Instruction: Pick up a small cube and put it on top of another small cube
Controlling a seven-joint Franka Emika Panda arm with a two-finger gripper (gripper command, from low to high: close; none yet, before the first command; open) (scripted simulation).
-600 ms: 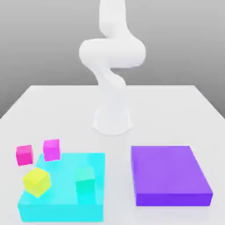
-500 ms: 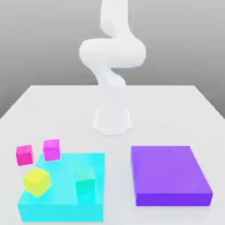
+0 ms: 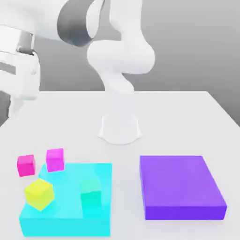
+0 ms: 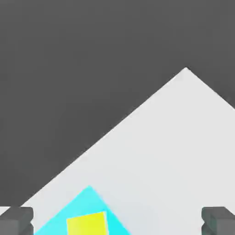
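The small hot-pink cube (image 3: 26, 165) rests on the white table (image 3: 178, 122) near the exterior view's left edge, just off the cyan slab (image 3: 70, 220). A purplish-magenta cube (image 3: 55, 159) stands beside it at the slab's far corner. A yellow cube (image 3: 39, 193) and a teal cube (image 3: 91, 197) sit on the slab. The arm's white hand (image 3: 18, 70) hangs high at the exterior view's upper left, well above the cubes. In the hand view my gripper (image 4: 117, 222) is open, its dark fingertips (image 4: 16, 220) wide apart, with the yellow cube (image 4: 86, 225) and cyan slab (image 4: 87, 197) far below.
A flat purple slab (image 3: 180, 185) lies on the exterior view's right side of the table. The arm's white base (image 3: 119, 129) stands at the table's middle back. The table's corner (image 4: 186, 71) meets dark background in the hand view.
The arm has swung over, and its hand has come into sight high at the exterior view's upper left. The cubes and slabs have not moved.
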